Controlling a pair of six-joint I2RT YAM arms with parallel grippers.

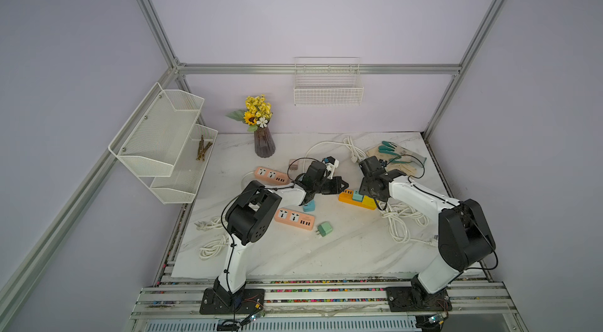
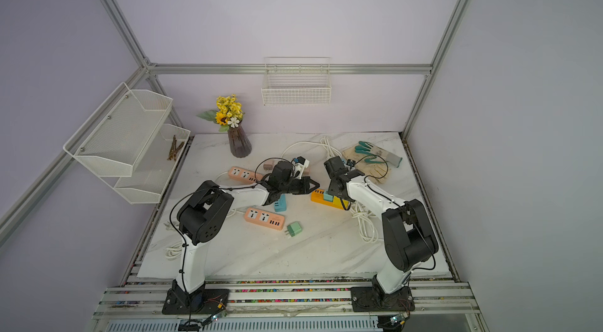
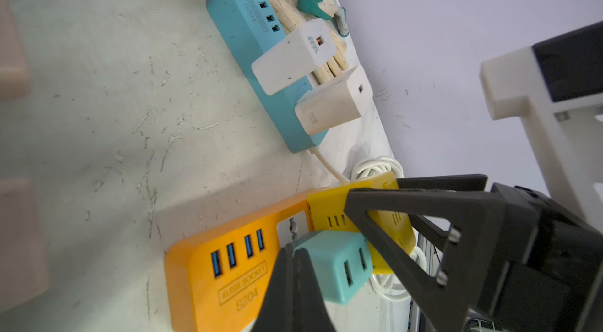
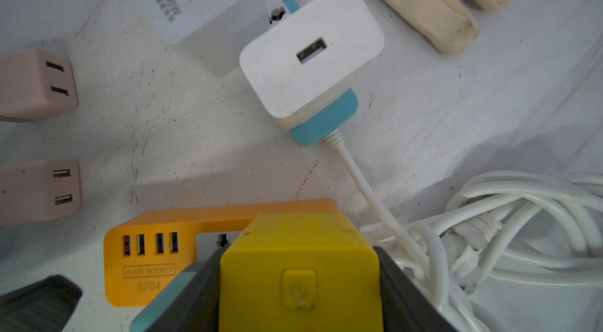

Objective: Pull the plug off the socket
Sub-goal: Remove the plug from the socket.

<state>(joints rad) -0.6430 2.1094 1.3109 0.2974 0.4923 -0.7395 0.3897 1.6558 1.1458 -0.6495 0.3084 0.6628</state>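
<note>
**Task item.** The teal plug point(image 3: 339, 268) stands on the socket face of the orange power strip point(image 3: 202, 275), between the row of USB ports and the strip's yellow switch end. How deeply it is seated cannot be judged. In both top views the strip lies flat on the marble table point(image 1: 326, 255), right of centre, where the two arms meet.

**Grippers.** The left gripper point(image 3: 326, 248) is shut beside the teal plug, not gripping it. The right gripper point(image 4: 297, 265) grips the yellow switch end of the strip, with a dark finger pressed to each flank.

**Surroundings.**
- A blue power strip point(image 3: 241, 30) lies just beyond, carrying two white chargers point(image 3: 293, 56).
- Work gloves point(image 1: 391, 157) lie behind it.
- Coiled white cable point(image 4: 522, 203) sits beside the yellow end.
- Two pink power strips point(image 1: 294, 218), a loose green adapter point(image 1: 324, 228) and a loose blue adapter point(image 1: 309, 206) lie toward the left arm.
- A vase of flowers point(image 1: 264, 146) stands at the back.
</note>
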